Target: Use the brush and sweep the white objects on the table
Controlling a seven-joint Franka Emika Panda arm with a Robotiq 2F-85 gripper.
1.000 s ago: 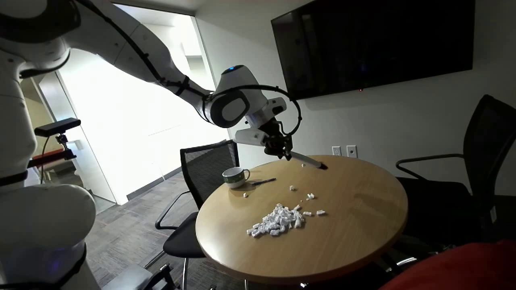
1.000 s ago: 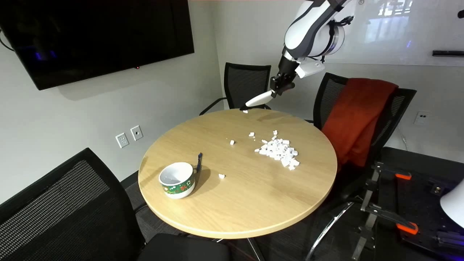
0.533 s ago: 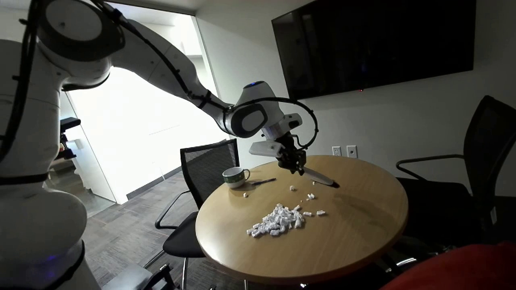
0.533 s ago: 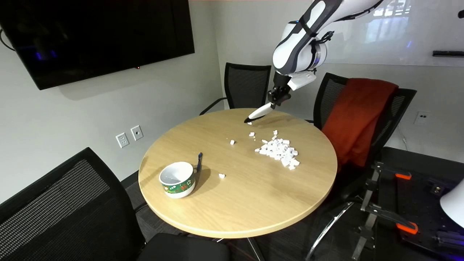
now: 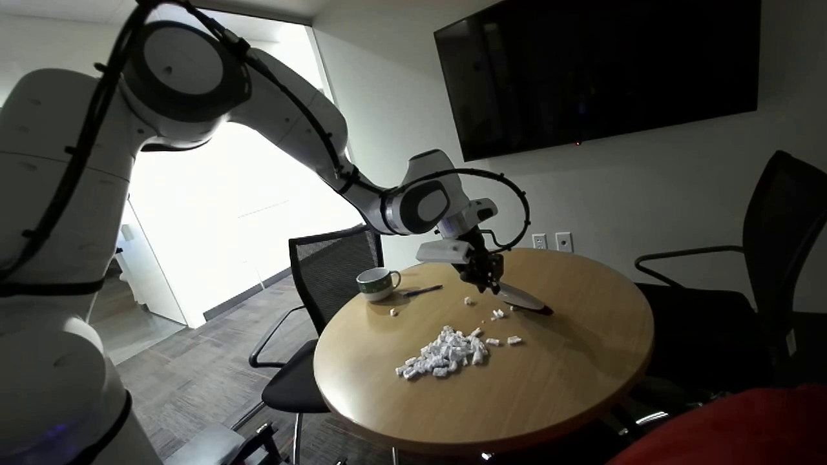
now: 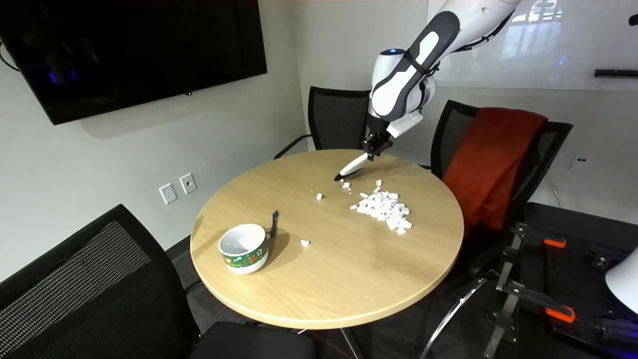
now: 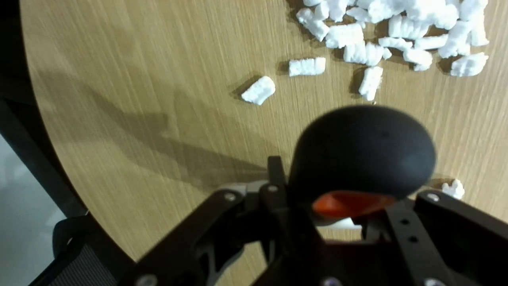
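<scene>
My gripper point(image 5: 494, 288) is shut on the black handle of the brush point(image 7: 363, 153), whose orange-lined hole shows in the wrist view. In both exterior views the pale brush head point(image 5: 521, 298) slants down from the gripper point(image 6: 372, 153) to a dark tip low over the table point(image 6: 319, 294). Whether the bristles touch the wood I cannot tell. The white objects point(image 6: 385, 208) form a loose heap on the near side of the brush in an exterior view. Several stray white bits point(image 7: 258, 90) lie apart from it, one right beside the brush head point(image 6: 355, 164).
A green and white mug point(image 6: 243, 249) stands near the table's rim, with a dark pen point(image 6: 274, 223) lying beside it. Black chairs point(image 5: 336, 278) surround the table, and a red cloth point(image 6: 491, 164) hangs over one backrest. A large screen point(image 5: 601, 71) is on the wall.
The arm has lowered and carried the brush across the table, nearer the heap. A small white bit at the brush head has shifted along with it. The heap, mug and pen have stayed put.
</scene>
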